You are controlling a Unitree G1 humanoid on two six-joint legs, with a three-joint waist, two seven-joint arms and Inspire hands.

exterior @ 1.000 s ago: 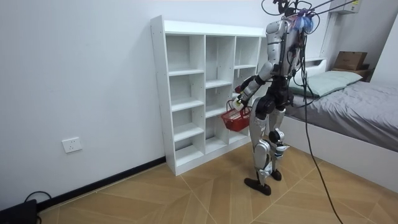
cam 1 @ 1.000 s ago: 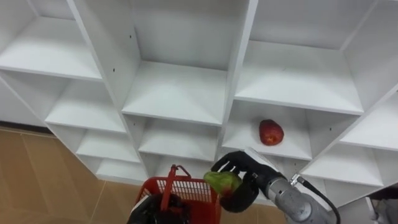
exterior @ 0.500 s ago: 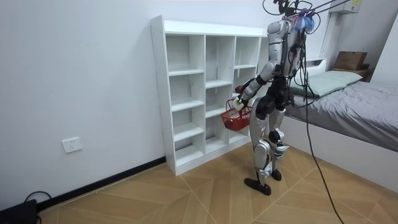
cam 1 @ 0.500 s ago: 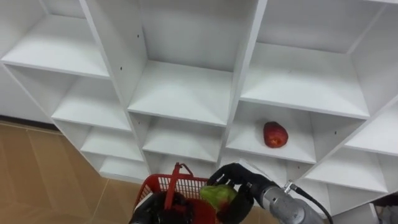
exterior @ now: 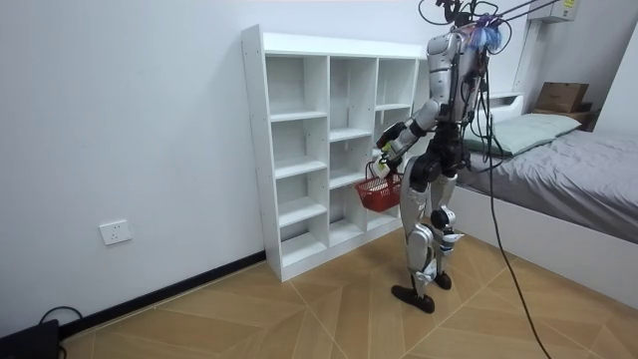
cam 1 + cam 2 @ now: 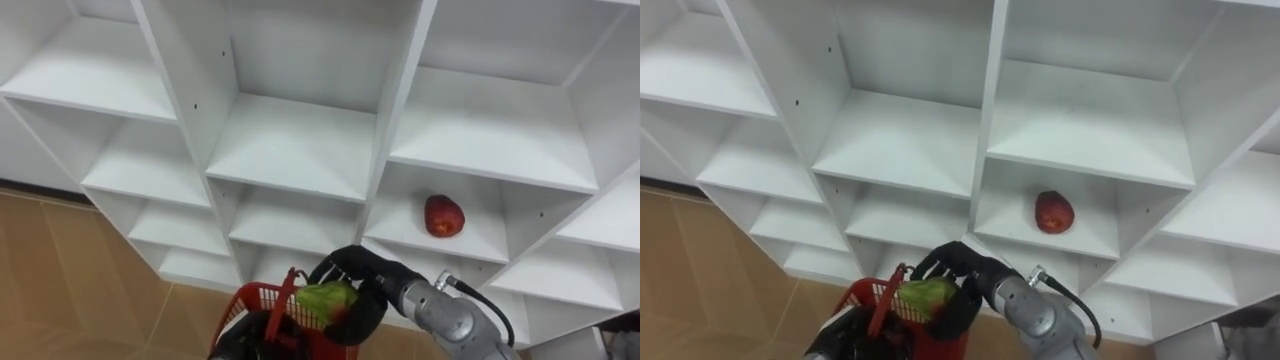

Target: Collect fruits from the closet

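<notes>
Left eye view: the right robot hand [image 6: 368, 287] curls round a green fruit [image 6: 322, 298] above the red basket [image 6: 256, 293].

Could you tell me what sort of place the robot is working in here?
Probably a bedroom in a home: a bed with grey bedding stands at the room view's right, there is a white open shelf unit, and the floor is wood-patterned. The right hand holds a green fruit.

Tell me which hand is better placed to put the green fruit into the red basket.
The right hand: its fingers are curled round the green fruit, which it holds just over the red basket. The left hand sits low by the basket's handle and seems busy carrying it.
</notes>
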